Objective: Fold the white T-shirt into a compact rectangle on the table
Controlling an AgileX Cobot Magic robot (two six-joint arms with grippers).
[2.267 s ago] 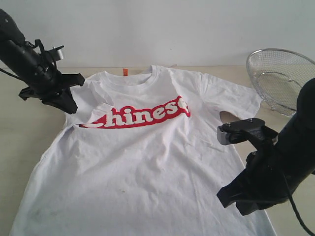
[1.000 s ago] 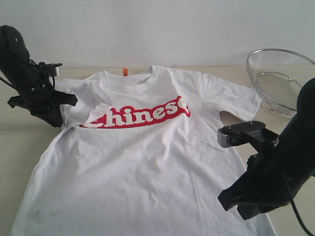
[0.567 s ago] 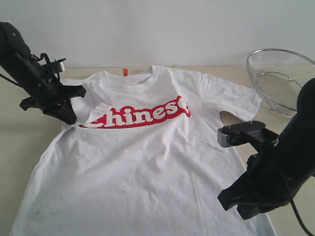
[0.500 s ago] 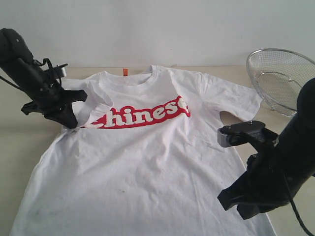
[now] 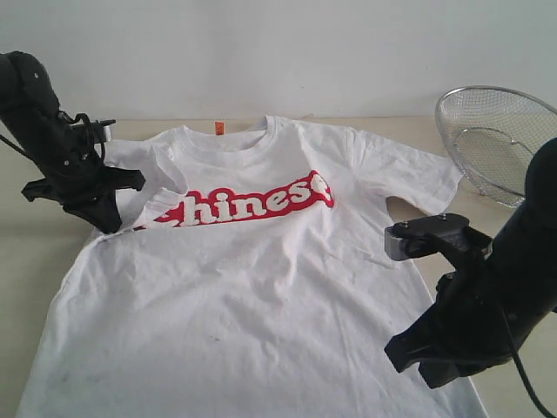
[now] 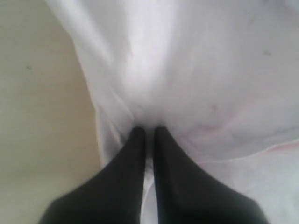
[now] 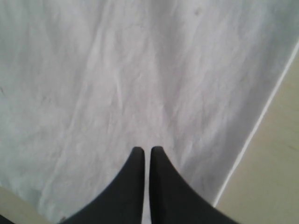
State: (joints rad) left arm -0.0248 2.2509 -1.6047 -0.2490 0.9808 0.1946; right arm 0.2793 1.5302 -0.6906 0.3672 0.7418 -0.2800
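Worktop: the pale beige worktop (image 5: pixel 26 261) shows beside the shirt; a white wall (image 5: pixel 305 52) stands behind.
Near right: the right jaws, on the right arm (image 5: pixel 513 279), are closed over the shirt's lower part; nothing is seen gripped.
Shirt: the white T-shirt (image 5: pixel 261 287) is laid face up on the worktop, hem nearest, collar farthest, long axis near to far.
Far left: the left jaws, on the left arm (image 5: pixel 52 139), are closed on a pinch of sleeve cloth.
Far right: a wire-mesh basket (image 5: pixel 496 139).

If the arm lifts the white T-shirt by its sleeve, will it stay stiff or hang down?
Probably floppy: the white T-shirt wrinkles and bunches where the left gripper pinches its sleeve. Likely light, since thin cloth folds over there.
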